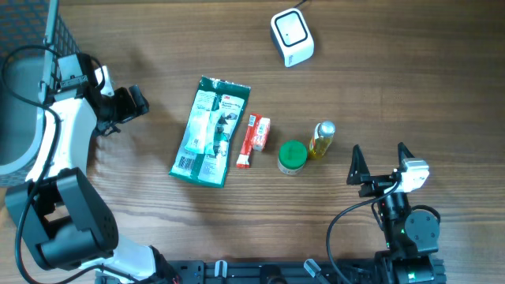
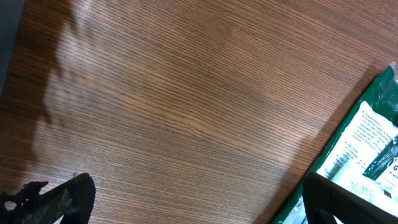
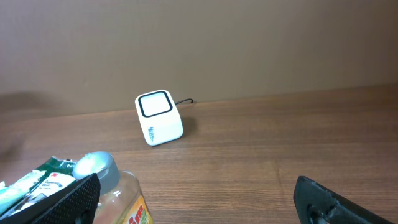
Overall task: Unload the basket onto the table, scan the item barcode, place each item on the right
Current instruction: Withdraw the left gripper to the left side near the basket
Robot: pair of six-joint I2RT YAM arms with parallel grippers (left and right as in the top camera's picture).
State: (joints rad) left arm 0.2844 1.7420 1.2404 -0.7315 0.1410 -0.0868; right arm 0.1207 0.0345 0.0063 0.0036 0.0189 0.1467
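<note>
Packet (image 1: 210, 130), green with a white printed label, lies flat left of centre on the brown wood-grain table (image 1: 394, 87), with a plain wall (image 3: 249, 43) behind. To its left the left claw (image 1: 139, 104) gapes wide and empty. Rightward sit a red box (image 1: 254, 140), a green-lidded jar (image 1: 292, 156) and a bottle (image 1: 322, 139), with a white scanner (image 1: 292, 36) further back. The right claw (image 1: 380, 156) is wide and empty.

The table (image 1: 379, 79) was smooth, matt brown wood grain. Just beside the left claw (image 1: 130, 102) lay a packet (image 1: 209, 130) of glossy green plastic film. Well ahead of the right claw (image 1: 379, 150), the scanner (image 1: 292, 35) was smooth white plastic. Nearer it, the bottle (image 1: 321, 140) was clear plastic with a silvery cap.
</note>
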